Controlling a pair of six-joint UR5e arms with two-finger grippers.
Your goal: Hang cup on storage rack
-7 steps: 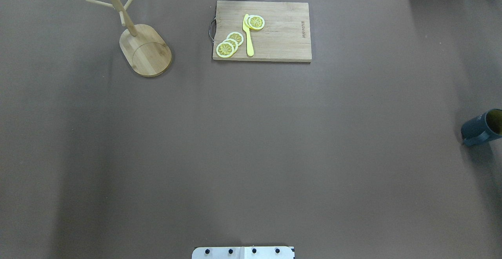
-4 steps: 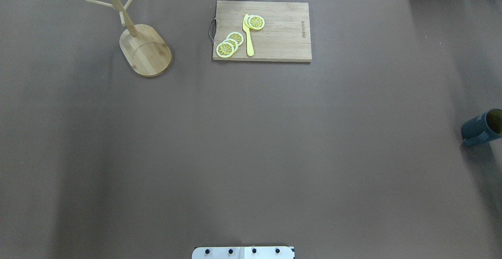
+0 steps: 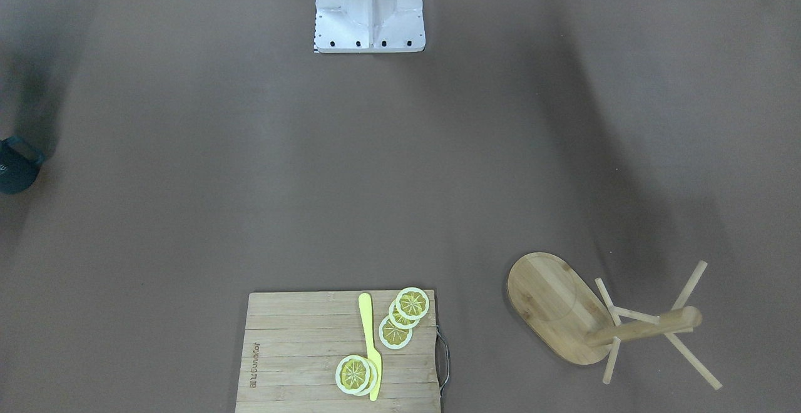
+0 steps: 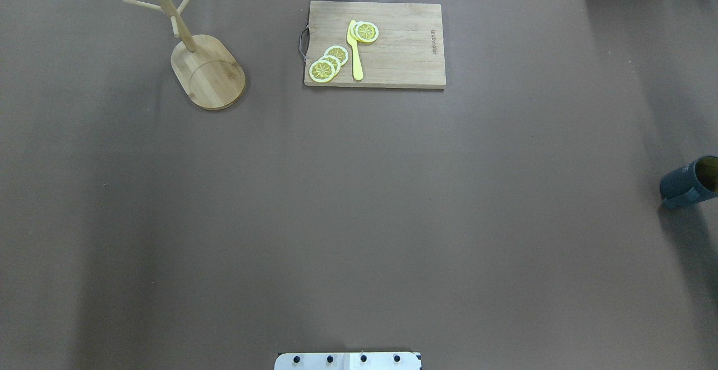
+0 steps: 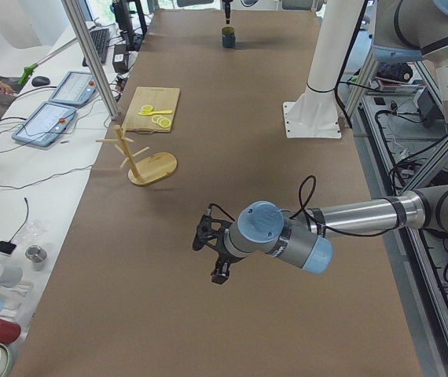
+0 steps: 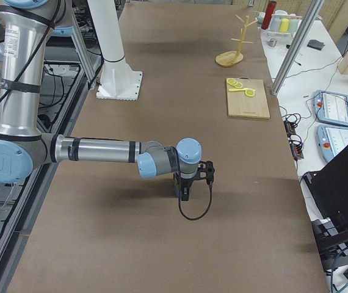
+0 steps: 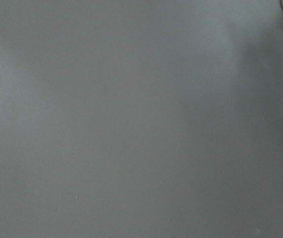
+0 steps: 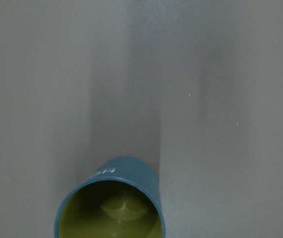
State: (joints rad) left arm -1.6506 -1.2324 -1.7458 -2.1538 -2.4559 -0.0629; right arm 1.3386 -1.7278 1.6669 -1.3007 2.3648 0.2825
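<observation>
The dark blue-grey cup [image 4: 690,184] stands upright at the table's right edge, and also shows at the left edge of the front-facing view [image 3: 15,168]. The right wrist view looks down into the cup's yellow inside [image 8: 110,210]. The bamboo storage rack [image 4: 208,72] stands at the far left with bare pegs, and also shows in the front-facing view [image 3: 560,305]. My right gripper [image 6: 185,194] hangs right over the cup. My left gripper [image 5: 218,273] hangs over bare table, nearer than the rack [image 5: 152,166]. Both grippers are open.
A bamboo cutting board [image 4: 392,56] with lemon slices [image 4: 328,63] and a yellow knife [image 4: 355,50] lies at the far middle. The robot's base plate [image 4: 348,361] sits at the near edge. Brown table surface lies between the cup and the rack.
</observation>
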